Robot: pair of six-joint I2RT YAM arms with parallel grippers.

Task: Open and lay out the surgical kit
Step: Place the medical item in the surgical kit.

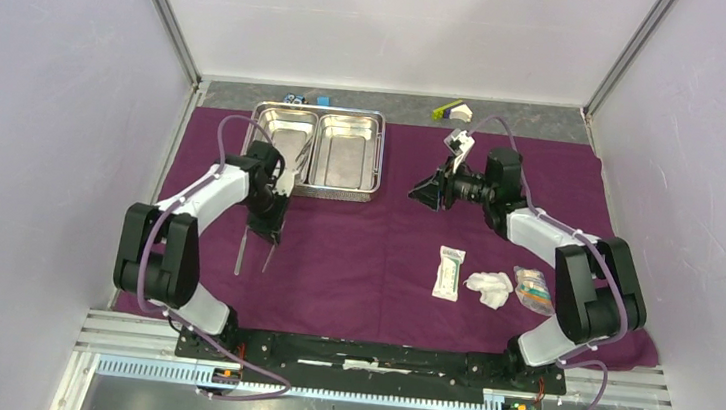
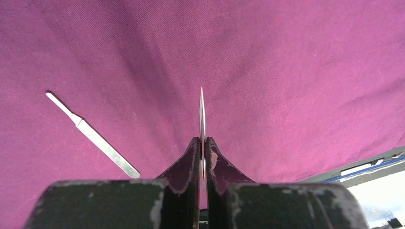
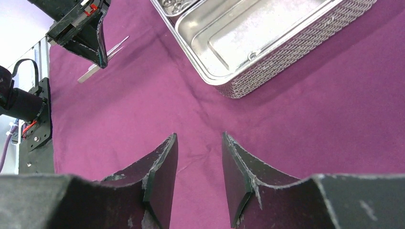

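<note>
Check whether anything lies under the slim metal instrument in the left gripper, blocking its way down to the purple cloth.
Nothing visible does. The left gripper is shut on a slim metal instrument above bare dark purple cloth. Another flat metal instrument lies on the cloth off to one side, clear of it.

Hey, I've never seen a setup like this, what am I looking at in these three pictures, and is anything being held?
These are two robot arms bolted at the near edge of a table, seen three ways. The overhead picture shows both; the other two come from cameras on each wrist, looking past the fingers.

A large dark purple cloth covers the table. On it sit a shiny two-compartment steel tray, a flat white packet, crumpled white gauze and a small clear packet.

The left gripper is shut on a slim metal tool seen edge-on, held above the cloth. A second flat metal tool lies on the cloth beside it.

The right gripper is open and holds nothing.
</note>
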